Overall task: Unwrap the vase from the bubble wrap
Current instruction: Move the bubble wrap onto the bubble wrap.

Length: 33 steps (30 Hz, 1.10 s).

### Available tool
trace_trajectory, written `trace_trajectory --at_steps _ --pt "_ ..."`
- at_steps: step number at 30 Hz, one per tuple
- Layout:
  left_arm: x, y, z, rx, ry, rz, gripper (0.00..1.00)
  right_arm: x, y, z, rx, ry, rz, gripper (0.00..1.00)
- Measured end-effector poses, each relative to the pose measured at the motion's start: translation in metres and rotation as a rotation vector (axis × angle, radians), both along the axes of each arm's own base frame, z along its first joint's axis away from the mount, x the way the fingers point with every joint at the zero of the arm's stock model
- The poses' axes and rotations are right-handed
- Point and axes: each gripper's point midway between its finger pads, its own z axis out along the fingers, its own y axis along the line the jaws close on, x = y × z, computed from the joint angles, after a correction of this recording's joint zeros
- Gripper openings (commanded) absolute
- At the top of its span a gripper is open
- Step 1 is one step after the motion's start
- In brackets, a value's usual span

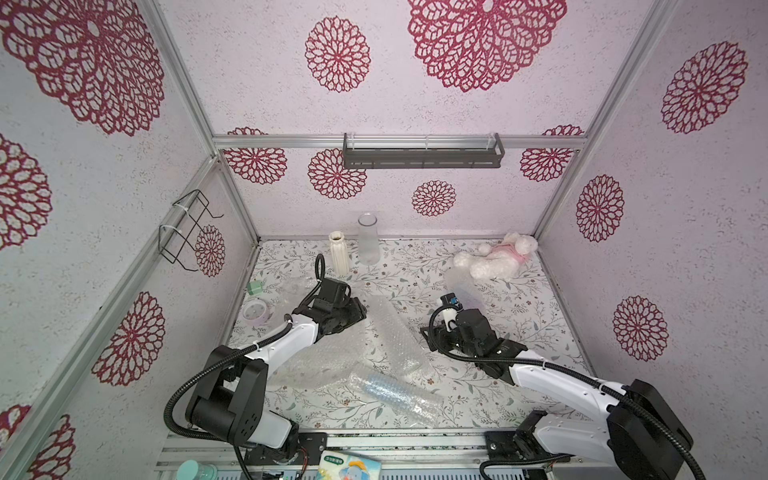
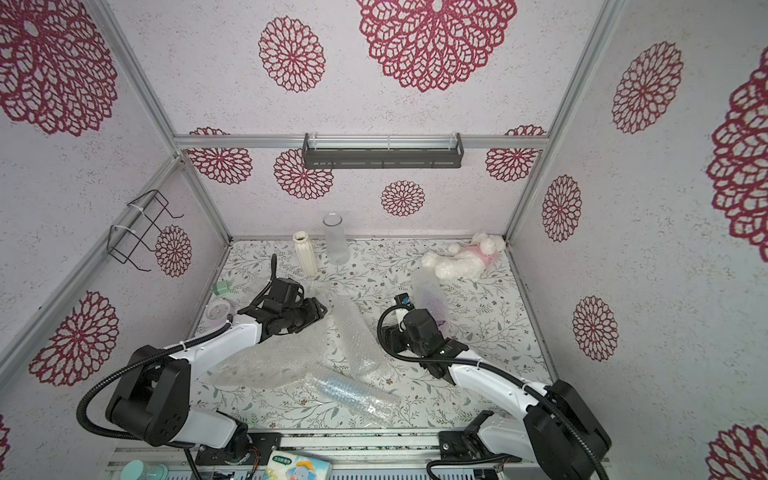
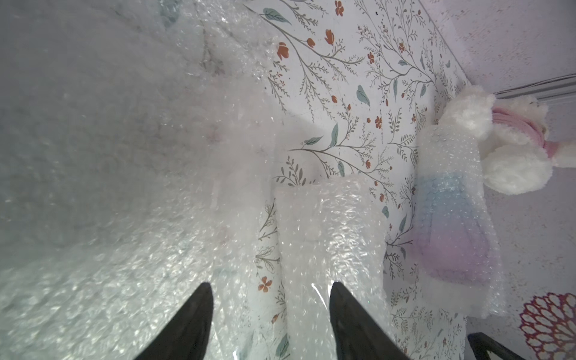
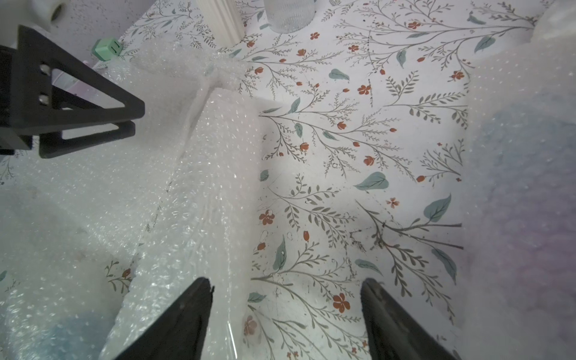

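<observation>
A whitish roll of bubble wrap (image 1: 390, 332) lies mid-table between my two grippers; what it holds does not show. My left gripper (image 1: 360, 309) is low at its far end, jaws open. In the left wrist view the gripper (image 3: 271, 285) straddles the roll's left edge, one fingertip (image 3: 338, 293) above the roll. My right gripper (image 1: 428, 334) is open beside the roll's right edge (image 4: 199, 218), with bare table between its fingers (image 4: 286, 280). A vase wrapped in bubble wrap, blue and pink (image 3: 452, 218), lies near the plush. Another wrapped blue vase (image 1: 395, 392) lies at the front.
A loose sheet of bubble wrap (image 1: 320, 365) is spread under the left arm. A cream ribbed vase (image 1: 338, 257) and a clear glass vase (image 1: 368, 241) stand at the back. A white plush (image 1: 494, 259) lies back right. A green cube (image 1: 254, 286) and a tape roll (image 1: 254, 309) sit at the left edge.
</observation>
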Motion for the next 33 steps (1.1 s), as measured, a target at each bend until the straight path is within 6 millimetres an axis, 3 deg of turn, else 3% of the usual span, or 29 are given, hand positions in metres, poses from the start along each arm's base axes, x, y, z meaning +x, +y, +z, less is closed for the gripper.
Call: trace_trajectory --at_steps 8,13,21,26,33 --pt "0.0 -0.071 0.041 0.035 -0.09 -0.131 0.66 -0.002 0.001 -0.007 0.099 0.011 -0.036 0.68" --pt "-0.016 -0.095 0.039 0.087 -0.094 -0.181 0.66 0.005 -0.014 -0.011 0.191 0.048 -0.114 0.64" --pt "-0.045 -0.119 0.014 0.223 -0.032 -0.237 0.65 0.002 -0.03 -0.002 0.31 0.054 -0.186 0.62" --pt "-0.061 -0.113 -0.013 0.284 0.056 -0.225 0.64 0.0 -0.034 0.013 0.35 0.021 -0.188 0.62" --pt "-0.065 -0.108 -0.017 0.261 0.087 -0.169 0.63 -0.004 -0.035 0.006 0.326 0.047 -0.184 0.62"
